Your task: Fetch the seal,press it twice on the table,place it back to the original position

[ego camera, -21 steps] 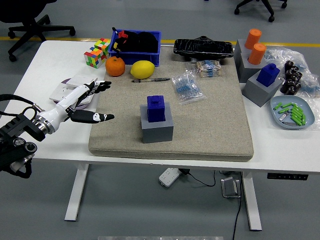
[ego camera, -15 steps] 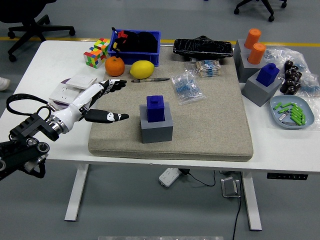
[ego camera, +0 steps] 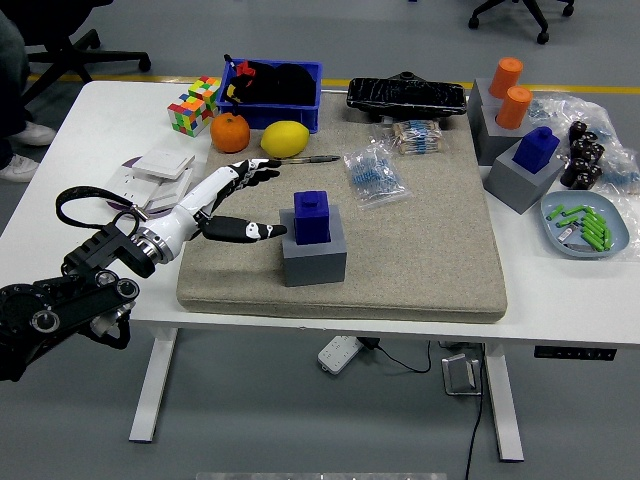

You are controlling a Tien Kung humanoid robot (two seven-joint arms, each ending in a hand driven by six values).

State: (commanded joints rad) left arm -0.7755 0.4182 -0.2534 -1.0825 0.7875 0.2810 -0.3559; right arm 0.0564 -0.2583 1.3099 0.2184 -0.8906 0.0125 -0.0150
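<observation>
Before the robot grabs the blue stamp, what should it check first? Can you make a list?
1. Left hand open, fingers spread, holding nothing: ok.
2. Blue seal upright in its grey holder: ok.
3. Hand touching the seal: not ok, a gap remains beside it.
4. Path from hand to seal free of clutter: ok.
5. Bare mat right of the holder for pressing: ok.
6. Pen and lemon out of the way: ok, they lie farther back.
</observation>
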